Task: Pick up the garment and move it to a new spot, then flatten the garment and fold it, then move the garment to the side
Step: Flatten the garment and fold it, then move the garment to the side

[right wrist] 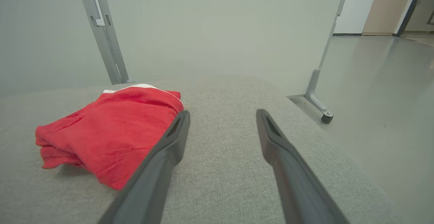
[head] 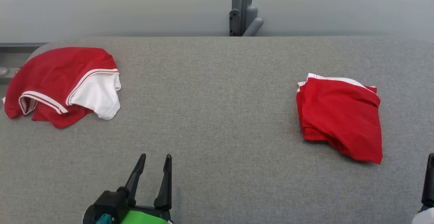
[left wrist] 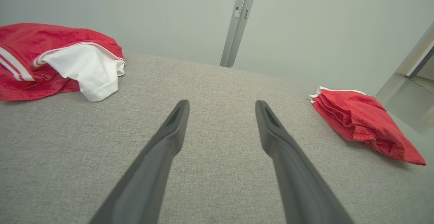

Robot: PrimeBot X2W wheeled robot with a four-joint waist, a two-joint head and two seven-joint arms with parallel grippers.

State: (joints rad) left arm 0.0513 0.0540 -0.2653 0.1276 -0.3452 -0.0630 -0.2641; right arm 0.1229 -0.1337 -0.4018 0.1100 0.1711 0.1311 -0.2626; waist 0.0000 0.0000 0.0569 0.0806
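A crumpled red garment (head: 57, 78) with white trim and a white inner part lies at the far left of the grey fabric table (head: 217, 98); the left wrist view has it at upper left (left wrist: 40, 47). A second red garment (head: 342, 118), folded into a compact stack, lies at the right (left wrist: 362, 118) (right wrist: 112, 129). My left gripper (head: 155, 156) (left wrist: 222, 103) hovers open and empty near the front edge, between the two garments. My right gripper (right wrist: 222, 113) is open and empty just right of the folded stack; one of its fingers (head: 429, 180) shows at the lower right.
A grey metal post (head: 241, 6) stands behind the table's far edge against a pale wall. The table's right edge drops to a smooth floor, where a frame leg with a castor (right wrist: 326, 117) stands. Bare fabric stretches between the two garments.
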